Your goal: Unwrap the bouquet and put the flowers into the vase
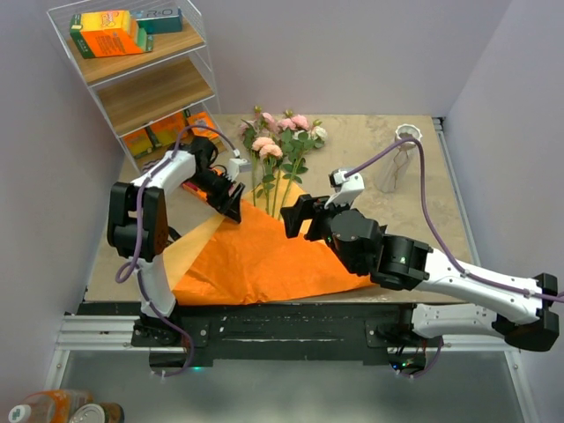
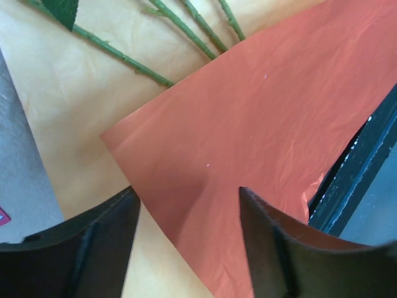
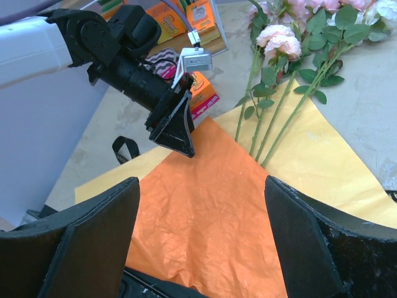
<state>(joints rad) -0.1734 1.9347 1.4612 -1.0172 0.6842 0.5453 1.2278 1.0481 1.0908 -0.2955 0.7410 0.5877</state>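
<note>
The top view looks down from above and behind the arm bases, covering the whole counter (image 1: 352, 141). The left wrist view hangs very close over the orange paper (image 2: 279, 124), framed by the left claw (image 2: 187, 192). The right wrist view sits farther back, facing that claw at its upper left; all three share paper and green stems (image 2: 124, 56)

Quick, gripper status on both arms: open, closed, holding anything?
Left gripper: open, jaws apart over the orange paper, gripping nothing.
Right gripper: open, empty.
</note>
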